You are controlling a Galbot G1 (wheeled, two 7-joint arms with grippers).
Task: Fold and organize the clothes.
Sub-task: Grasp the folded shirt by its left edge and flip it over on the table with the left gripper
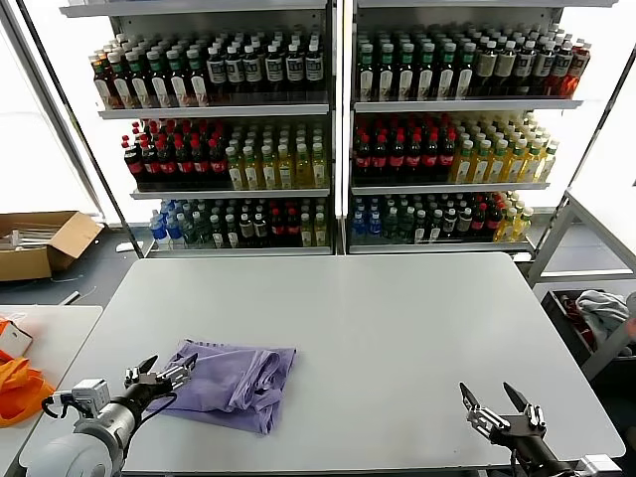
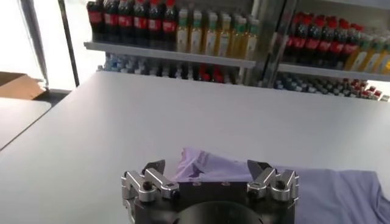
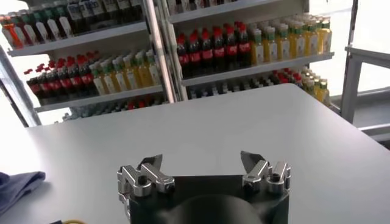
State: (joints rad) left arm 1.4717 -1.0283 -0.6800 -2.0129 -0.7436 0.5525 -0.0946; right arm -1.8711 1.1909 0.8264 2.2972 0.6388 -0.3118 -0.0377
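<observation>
— Arms first: where do they sit?

— Two arms, both low at the near edge of the grey table [image 1: 397, 318]. The left gripper [image 1: 159, 374] reaches in from the near-left corner, pointing across the tabletop at the left edge of the lavender T-shirt [image 1: 237, 383]. Its fingers stand wide apart and clamp nothing; in the left wrist view the left gripper [image 2: 207, 173] has the shirt's edge [image 2: 213, 167] lying just beyond and between the tips, and I cannot tell whether they touch the cloth.

— And the other?

— The right gripper [image 1: 494, 397] hovers at the near-right of the table, well apart from the shirt, fingers spread wide and empty. The right wrist view shows the right gripper [image 3: 201, 163] over bare tabletop, with a bit of the shirt [image 3: 18, 182] far off to the side.

— How is the shirt lying?

— One shirt, folded into a rumpled, roughly square bundle, flat on the near-left part of the table. No print visible from the head view.

— Anything else to count?

— One orange cloth [image 1: 18, 388] on a second, lower table [image 1: 50, 328] to the left. One open cardboard box [image 1: 40, 243] on the floor behind that. Two shelf units [image 1: 338, 129] behind the table, each with three visible rows of bottles, too many to count.
</observation>
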